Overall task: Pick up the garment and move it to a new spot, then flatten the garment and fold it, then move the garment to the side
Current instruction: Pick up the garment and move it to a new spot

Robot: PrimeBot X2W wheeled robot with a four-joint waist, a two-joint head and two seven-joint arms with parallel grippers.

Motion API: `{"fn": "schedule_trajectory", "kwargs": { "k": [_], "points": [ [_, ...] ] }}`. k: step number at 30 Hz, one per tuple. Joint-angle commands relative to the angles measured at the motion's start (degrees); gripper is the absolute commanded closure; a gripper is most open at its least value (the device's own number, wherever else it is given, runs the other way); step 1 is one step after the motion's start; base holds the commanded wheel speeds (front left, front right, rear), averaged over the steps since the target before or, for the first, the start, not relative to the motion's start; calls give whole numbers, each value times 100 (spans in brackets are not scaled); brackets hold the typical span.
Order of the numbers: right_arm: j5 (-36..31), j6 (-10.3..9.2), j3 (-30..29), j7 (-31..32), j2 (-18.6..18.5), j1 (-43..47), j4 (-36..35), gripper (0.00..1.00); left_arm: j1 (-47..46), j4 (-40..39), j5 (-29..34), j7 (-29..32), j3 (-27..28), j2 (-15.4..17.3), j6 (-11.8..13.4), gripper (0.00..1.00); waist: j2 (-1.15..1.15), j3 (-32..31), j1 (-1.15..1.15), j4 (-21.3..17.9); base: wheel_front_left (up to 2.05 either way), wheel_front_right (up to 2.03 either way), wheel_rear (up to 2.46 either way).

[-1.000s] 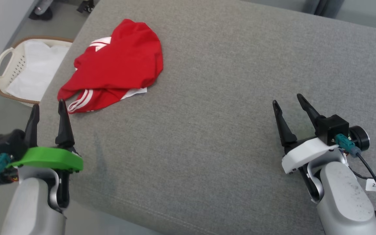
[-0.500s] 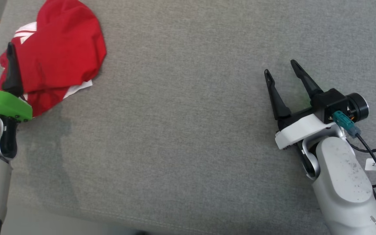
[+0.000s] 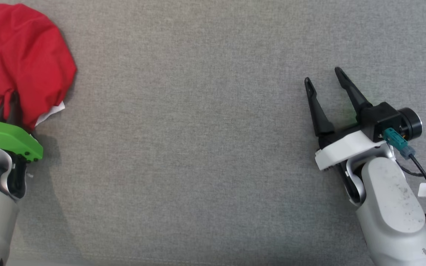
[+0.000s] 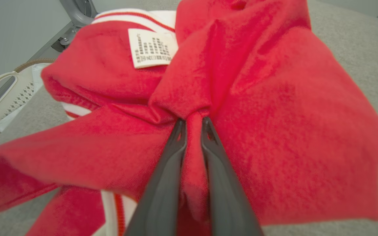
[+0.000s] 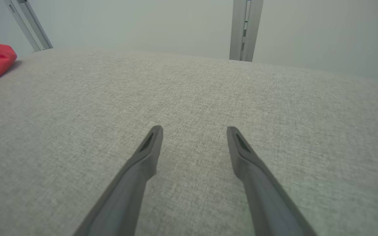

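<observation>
The crumpled red jersey garment with white stripes (image 3: 24,66) lies in a heap at the far left of the grey woven fabric surface (image 3: 198,147), with the whole middle and right of that surface bare. The left gripper (image 4: 194,131) is buried in the near side of the heap. Its jaws are drawn narrow on a raised ridge of red cloth, which bunches and puckers between the two dark fingers (image 4: 166,170). A white printed care label (image 4: 153,47) shows on the far side of the heap, and a pale plastic laundry basket (image 4: 2,95) sits beyond the left edge. The right gripper (image 3: 323,74) hangs over bare surface well to the right, jaws wide and holding nothing.

The cloth looks light, soft and limp, so it should lift easily but will sag, trail and drag across the surface rather than keep its shape. The pinch sits mid-heap and probably takes in several layers, which is fine for carrying. For flattening, a hem, a shoulder seam or the collar by the label would likely give a better hold
</observation>
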Motion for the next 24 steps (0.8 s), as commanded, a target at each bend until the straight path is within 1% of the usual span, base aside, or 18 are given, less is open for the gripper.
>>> {"fn": "schedule_trajectory", "kwargs": {
  "k": [1,4,6,10,13,15,18,21,24],
  "points": [
    [48,-11,-22,2,-35,182,93,0,152,70,-2,-30,-96,-10,-5,100,0,-243,0,46,0,0,0],
    [137,-11,-28,1,-32,222,108,0,-104,-154,164,-152,-72,120,-4,100,0,-470,0,67,0,0,0],
    [225,-11,-54,0,-33,295,120,0,-275,-564,437,-166,198,204,-4,100,0,-633,0,66,0,0,0],
    [413,-11,-50,0,-30,457,139,0,-19,-1539,1156,-152,736,66,-4,100,0,-945,0,-64,0,0,0],
    [561,-11,-23,0,-32,608,155,0,169,-2250,1632,-153,882,-147,-4,100,0,-1156,0,-251,0,0,0],
    [637,-11,-9,0,-31,710,147,0,296,-2660,1826,-153,816,-331,-4,100,0,-1271,0,-410,0,0,0],
    [740,-11,13,0,-30,839,113,0,479,-3109,1986,-154,551,-636,-4,100,0,-1391,0,-723,0,0,0],
    [855,-11,66,0,-29,952,61,0,615,-3321,2019,-154,292,-948,-4,100,0,-1449,0,-1061,0,0,0],
    [961,-11,168,-1,-28,1013,15,0,722,-3290,2000,-154,-100,-1247,-4,100,0,-1444,0,-1454,0,0,0]
  ]
}}
